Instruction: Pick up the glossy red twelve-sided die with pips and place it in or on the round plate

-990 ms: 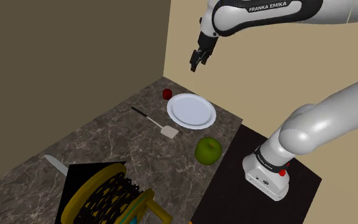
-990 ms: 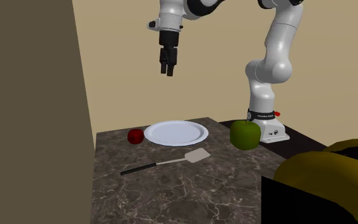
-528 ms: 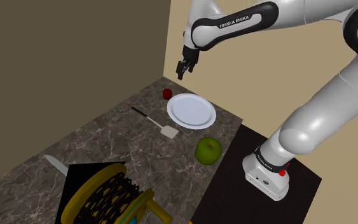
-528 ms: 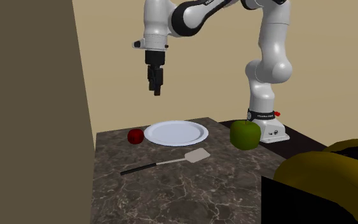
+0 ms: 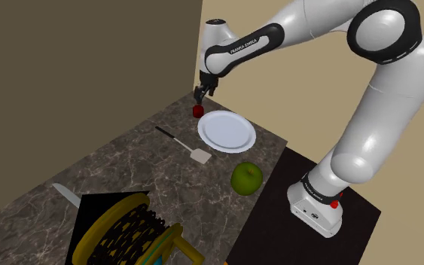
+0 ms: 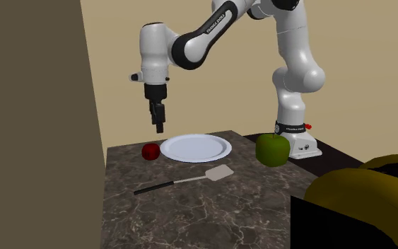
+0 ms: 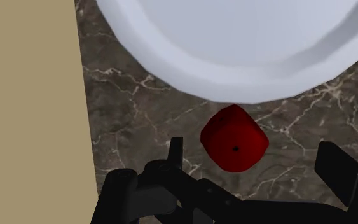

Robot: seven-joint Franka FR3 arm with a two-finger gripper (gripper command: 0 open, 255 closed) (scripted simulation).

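we see jaws spread above the glossy red faceted die (image 7: 234, 147), lined up to straddle it; die just beside round white plate (image 5: 227, 131), its ten o'clock, shoulder view.

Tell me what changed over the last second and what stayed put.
The claw swung from high above the plate down and toward the second exterior view's left. It now hangs open close above the red die, not touching it. Nothing was gripped or released. The die, plate, spatula and green apple stayed where they were.
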